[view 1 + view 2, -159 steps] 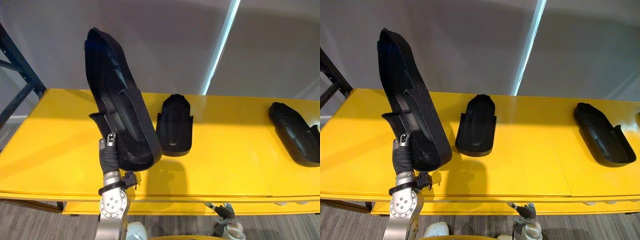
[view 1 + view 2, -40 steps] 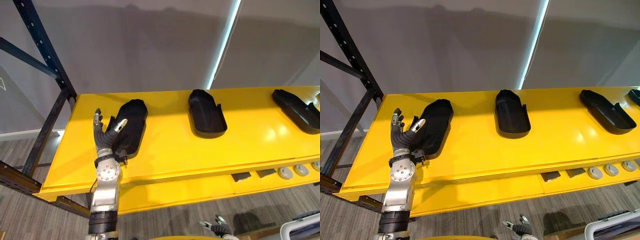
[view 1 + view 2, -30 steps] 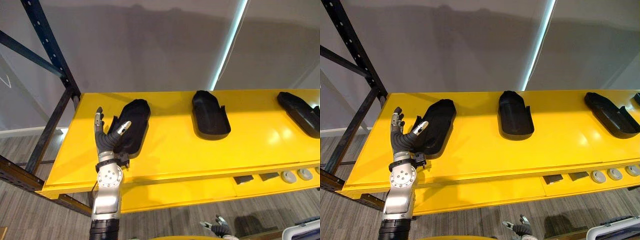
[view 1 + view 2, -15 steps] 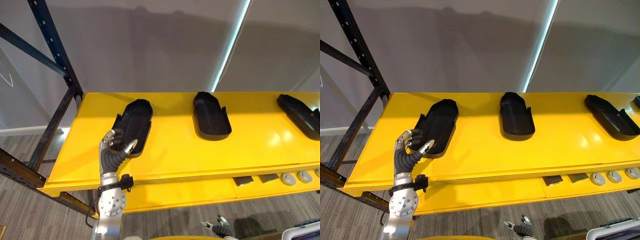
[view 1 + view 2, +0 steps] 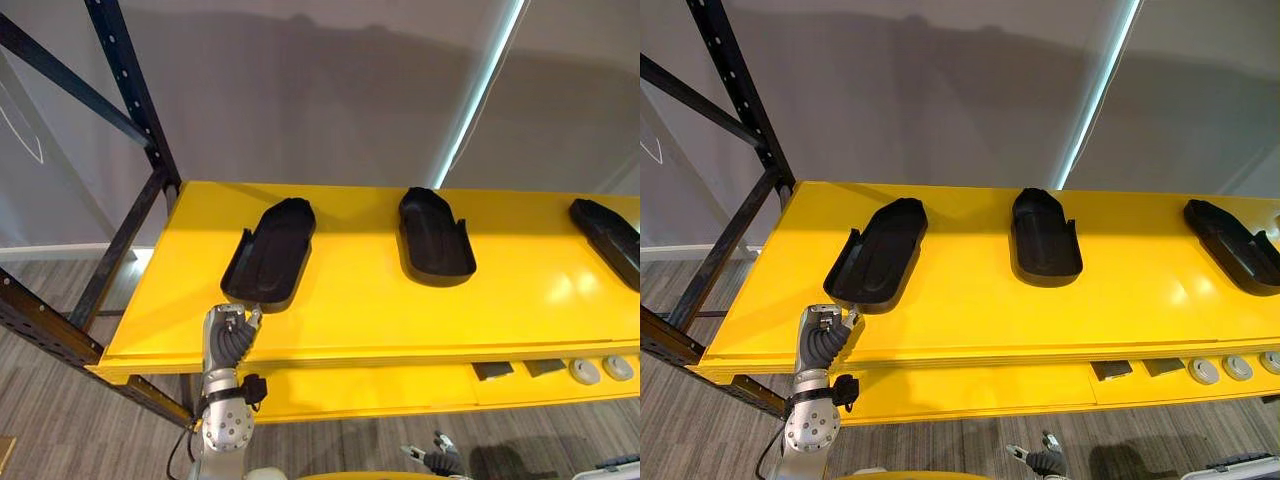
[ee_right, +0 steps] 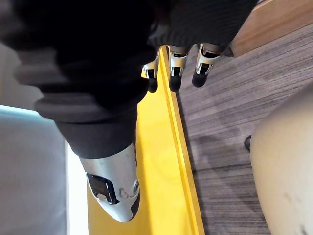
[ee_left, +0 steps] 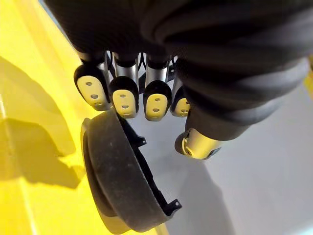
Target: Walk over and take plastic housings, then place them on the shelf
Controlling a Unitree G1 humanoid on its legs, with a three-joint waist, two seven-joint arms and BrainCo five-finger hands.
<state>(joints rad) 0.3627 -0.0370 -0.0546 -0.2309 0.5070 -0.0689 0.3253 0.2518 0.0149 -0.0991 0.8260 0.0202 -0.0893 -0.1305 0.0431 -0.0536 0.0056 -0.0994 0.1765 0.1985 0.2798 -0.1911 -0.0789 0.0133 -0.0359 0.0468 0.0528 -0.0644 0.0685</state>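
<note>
Three units occupied the yellow shelf (image 5: 350, 310). At the far left stood the dark rack upright (image 5: 135, 100). The left hand (image 5: 228, 335) hung at the shelf's front edge, fingers curled side by side with the thumb apart, holding nothing. Just beyond it the left housing (image 5: 270, 255) lay flat, hollow side up, its near end close to the fingertips (image 7: 124, 100). The middle housing (image 5: 437, 237) lay well apart from it. Below the shelf, the right hand (image 5: 437, 458) hung idle, fingers loosely spread and empty. The right housing (image 5: 608, 228) lay at the far right. Placement was not yet complete: the left housing still lay askew. The left hand, closed, was best brought against the left housing's near end, so the part was nudged into line.
</note>
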